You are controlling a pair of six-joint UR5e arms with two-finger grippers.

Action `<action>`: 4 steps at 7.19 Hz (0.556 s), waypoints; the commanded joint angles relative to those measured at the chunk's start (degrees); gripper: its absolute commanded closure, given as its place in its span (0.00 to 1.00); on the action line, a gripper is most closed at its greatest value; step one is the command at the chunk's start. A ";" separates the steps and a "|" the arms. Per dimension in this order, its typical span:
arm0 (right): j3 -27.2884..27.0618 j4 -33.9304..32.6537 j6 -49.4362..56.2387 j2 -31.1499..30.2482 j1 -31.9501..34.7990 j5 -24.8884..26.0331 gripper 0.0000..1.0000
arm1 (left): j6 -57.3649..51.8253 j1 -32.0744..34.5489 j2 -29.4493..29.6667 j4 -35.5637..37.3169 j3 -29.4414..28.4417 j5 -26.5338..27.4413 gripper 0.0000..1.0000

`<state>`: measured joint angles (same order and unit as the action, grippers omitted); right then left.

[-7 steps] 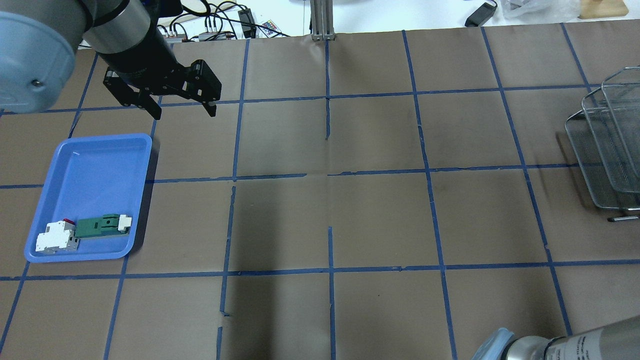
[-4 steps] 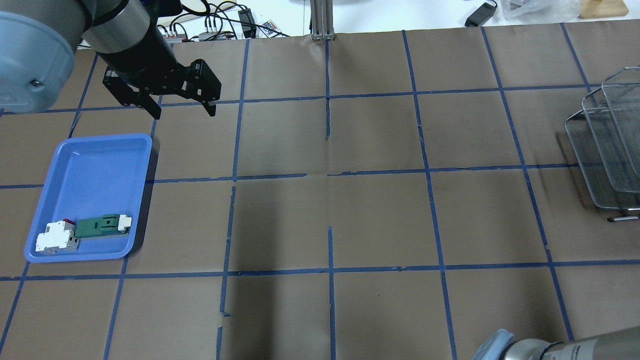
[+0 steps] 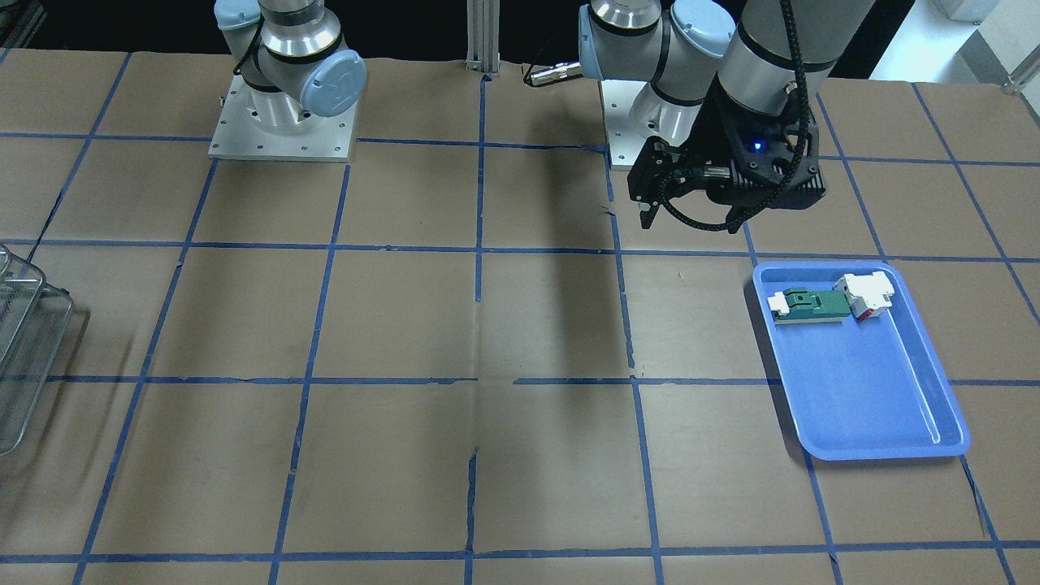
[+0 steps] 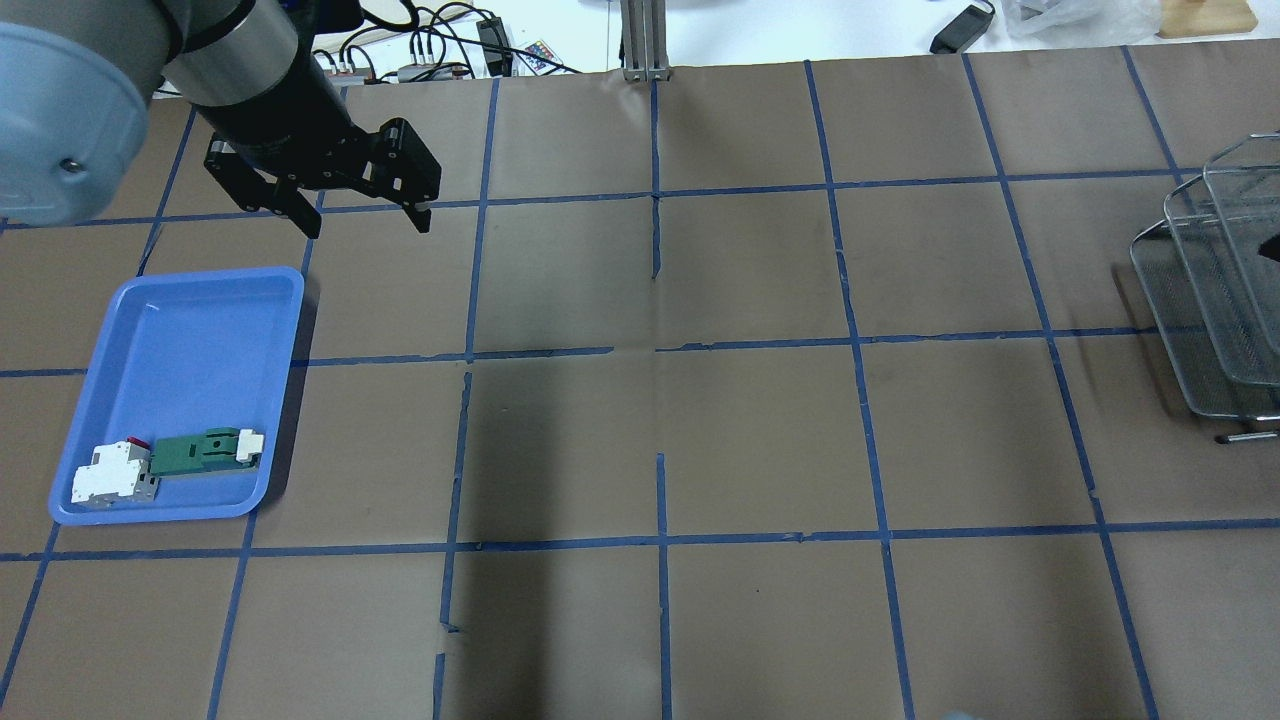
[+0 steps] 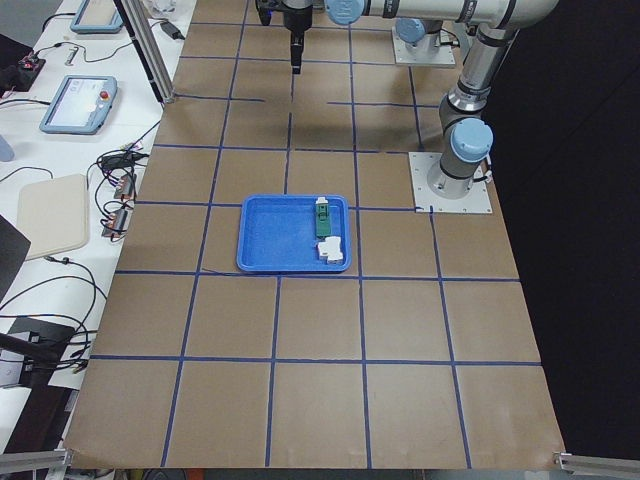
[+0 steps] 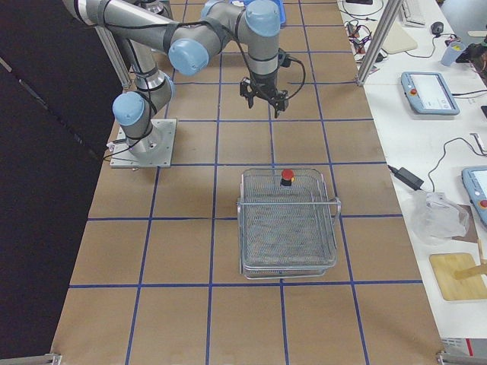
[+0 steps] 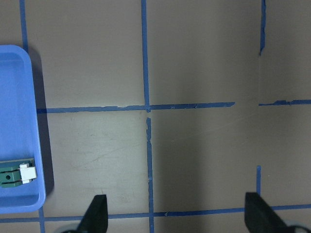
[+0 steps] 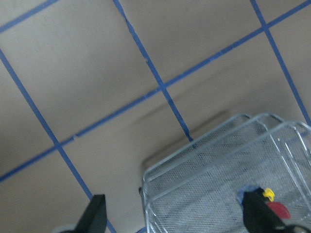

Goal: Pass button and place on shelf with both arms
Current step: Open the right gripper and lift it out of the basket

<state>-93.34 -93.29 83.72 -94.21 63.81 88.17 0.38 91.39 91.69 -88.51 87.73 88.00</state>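
Observation:
The button (image 6: 287, 176), with its red cap, sits in the top tier of the wire shelf (image 6: 289, 228), at the end nearest the robot's middle. In the right wrist view its cap (image 8: 278, 209) shows partly behind one finger. My right gripper (image 8: 177, 218) is open and empty. It hangs high beside the shelf (image 8: 209, 184), and also shows in the exterior right view (image 6: 263, 108). My left gripper (image 4: 365, 215) is open and empty, raised over the table near the blue tray (image 4: 180, 340). It also shows in the front view (image 3: 691, 215).
The blue tray (image 3: 877, 390) holds a white-and-green block (image 4: 205, 450) and a white block with red (image 4: 110, 475) at its near end. The shelf (image 4: 1220, 300) stands at the table's right edge. Brown paper with a blue tape grid covers the table.
The right arm's segment at the bottom edge of the overhead view has slid out of that view. The left gripper has barely moved and stays open.

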 commanded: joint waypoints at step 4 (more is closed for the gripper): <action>0.09 2.94 -48.55 -1.86 28.01 2.89 0.00 | -0.12 0.10 -0.02 0.17 -0.02 -0.02 0.00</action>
<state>-93.40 -90.32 46.30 -96.33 86.60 91.35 0.27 91.44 91.65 -88.46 87.73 88.06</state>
